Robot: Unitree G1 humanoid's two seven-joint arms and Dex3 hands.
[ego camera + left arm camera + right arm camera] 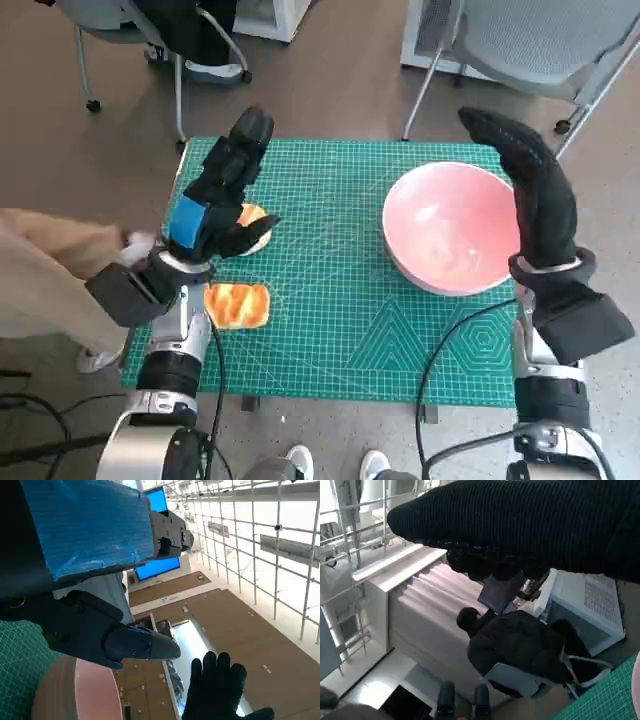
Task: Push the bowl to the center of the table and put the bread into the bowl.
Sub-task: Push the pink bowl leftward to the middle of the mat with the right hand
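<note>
While bowl sits unlabelled, right hand alongside.

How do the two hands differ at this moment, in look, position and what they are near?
The left hand is black with blue tape on its back; the right hand wears a plain black knitted glove. The left hand hovers over a piece of bread on the mat's left side; the right hand stands beside the pink bowl, along its right rim. A second piece of bread lies nearer the left forearm. Neither hand holds anything.
</note>
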